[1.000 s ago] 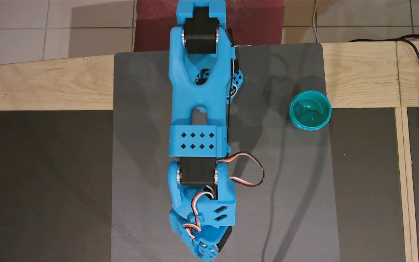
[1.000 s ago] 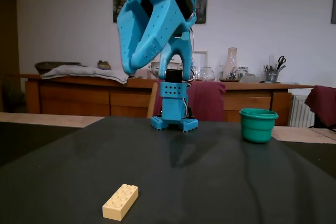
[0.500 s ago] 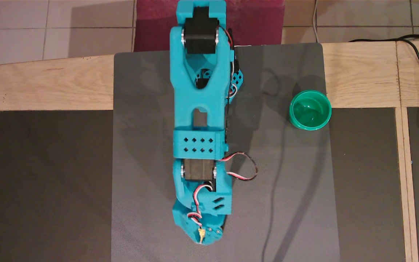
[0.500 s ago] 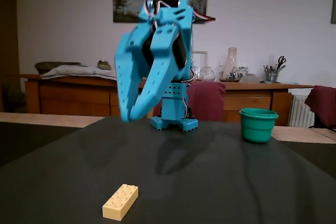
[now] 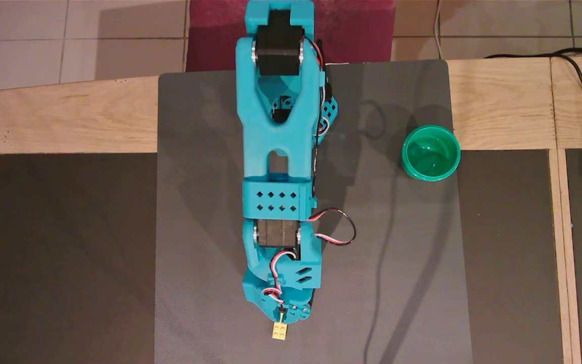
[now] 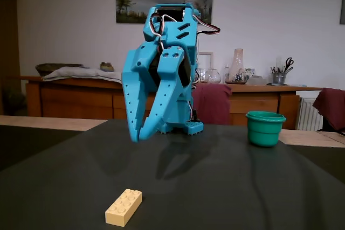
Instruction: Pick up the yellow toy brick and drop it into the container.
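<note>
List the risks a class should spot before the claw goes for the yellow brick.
1. The claw hangs above the yellow brick with its tips together; descending like this would likely knock the brick away.
2. From overhead the arm hides part of the brick, so alignment is hard to judge.
3. The cup is small and far off.

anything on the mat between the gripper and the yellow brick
Nothing: in the fixed view only bare dark mat separates the gripper from the yellow brick.
</note>
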Robot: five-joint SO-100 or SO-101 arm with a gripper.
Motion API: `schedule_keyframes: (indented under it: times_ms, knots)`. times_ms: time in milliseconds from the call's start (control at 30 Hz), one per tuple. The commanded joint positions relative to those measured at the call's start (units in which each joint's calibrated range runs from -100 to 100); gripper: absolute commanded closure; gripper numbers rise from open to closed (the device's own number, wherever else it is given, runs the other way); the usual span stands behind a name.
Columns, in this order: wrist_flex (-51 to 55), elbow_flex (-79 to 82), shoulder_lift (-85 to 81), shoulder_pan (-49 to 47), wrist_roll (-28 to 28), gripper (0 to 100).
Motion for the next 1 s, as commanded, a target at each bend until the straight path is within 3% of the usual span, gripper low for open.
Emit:
schedule_keyframes:
  times_ms: [0, 200, 433, 633, 967]
  knots:
    - [-0.7, -0.6, 1.6, -1.0, 1.2, 100]
    - [-9.8, -0.8, 7.8, -0.6, 1.6, 100]
    - [-11.8, -1.0, 10.0, -0.3, 2.0, 99]
    - [-11.8, -1.0, 10.4, 0.6, 3.2, 84]
    - [-11.9, -1.1, 10.7, 1.7, 4.3, 76]
